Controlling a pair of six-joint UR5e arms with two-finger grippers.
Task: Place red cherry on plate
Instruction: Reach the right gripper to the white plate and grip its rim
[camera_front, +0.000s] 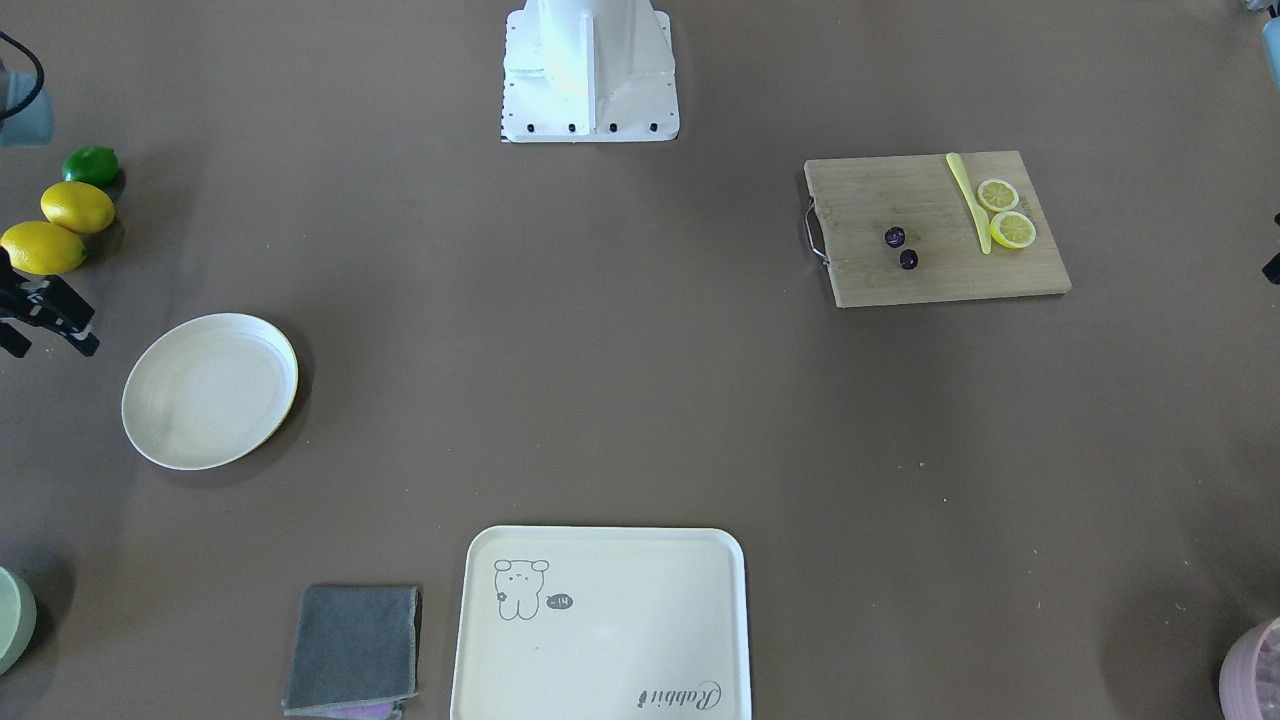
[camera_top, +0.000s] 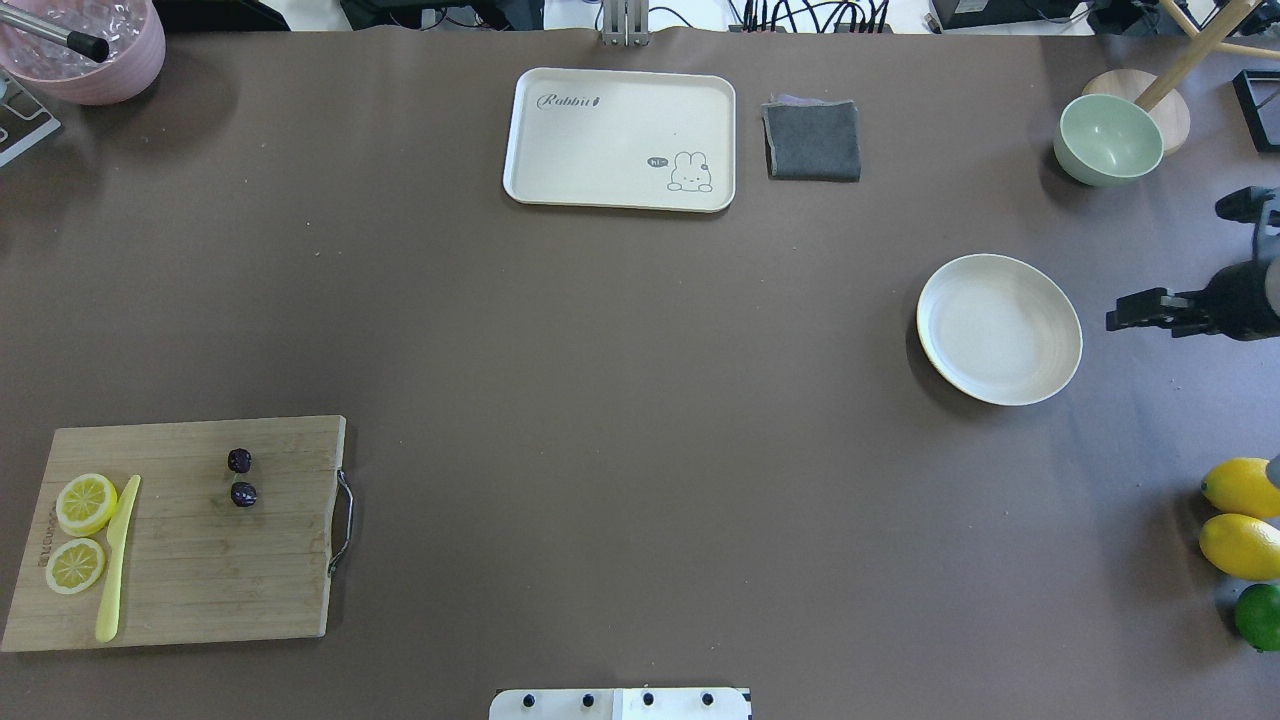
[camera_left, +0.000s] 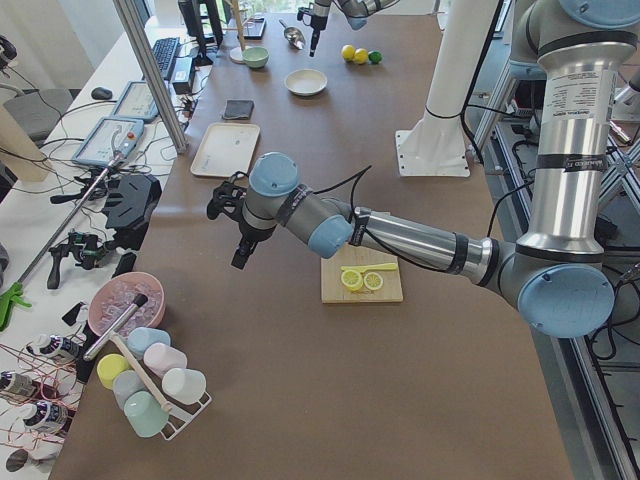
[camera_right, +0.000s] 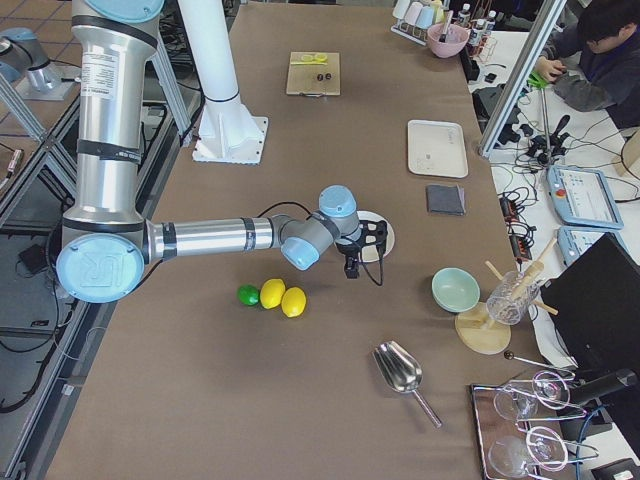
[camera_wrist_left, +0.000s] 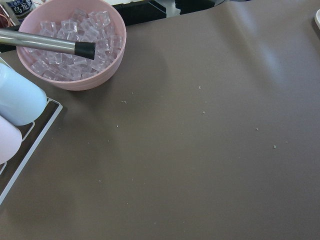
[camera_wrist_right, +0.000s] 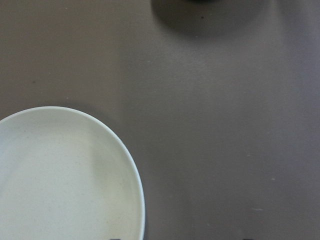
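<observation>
The red cherry (camera_top: 240, 477), two tiny dark balls, lies on a wooden cutting board (camera_top: 200, 570) at the near left; it also shows in the front-facing view as the red cherry (camera_front: 901, 248). The cream plate (camera_top: 998, 328) sits bare at the right, and the plate (camera_wrist_right: 60, 180) fills the lower left of the right wrist view. My right gripper (camera_top: 1128, 312) hovers open just right of the plate, holding nothing. My left gripper (camera_left: 240, 258) hangs above the table beyond the board, near the pink bowl; it is open.
Two lemon slices (camera_top: 80, 530) and a yellow knife (camera_top: 115, 560) share the board. A cream tray (camera_top: 620, 140), grey cloth (camera_top: 812, 140) and green bowl (camera_top: 1108, 140) line the far side. Lemons and a lime (camera_top: 1255, 610) lie near right. A pink ice bowl (camera_wrist_left: 75, 45) stands far left.
</observation>
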